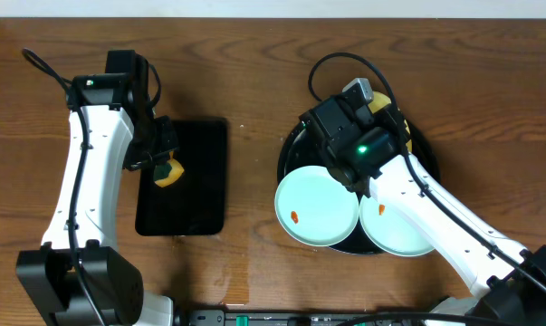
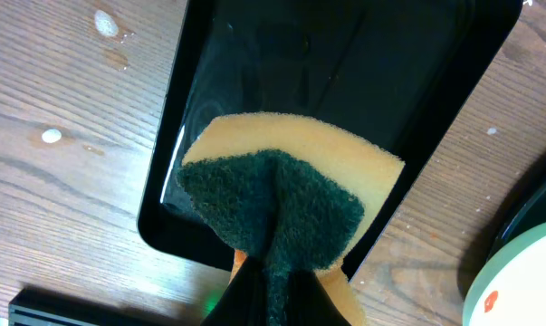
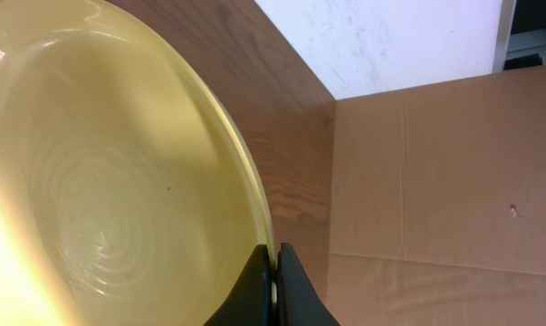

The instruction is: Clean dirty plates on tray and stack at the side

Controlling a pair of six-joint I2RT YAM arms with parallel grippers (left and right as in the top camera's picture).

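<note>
the sponge (image 2: pixel 286 177) is pinched by the left hand (image 2: pixel 265 294) over the rectangular tray (image 2: pixel 345 54); the yellow plate (image 3: pixel 100 181) is clamped at its rim by the right hand (image 3: pixel 275 272).

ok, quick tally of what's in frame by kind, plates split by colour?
Pale yellow round plate: 1
Pale mint-blue round plates: 2
Round glossy black tray: 1
Rectangular black tray: 1
Yellow sponge with green scouring pad: 1
Total: 6
</note>
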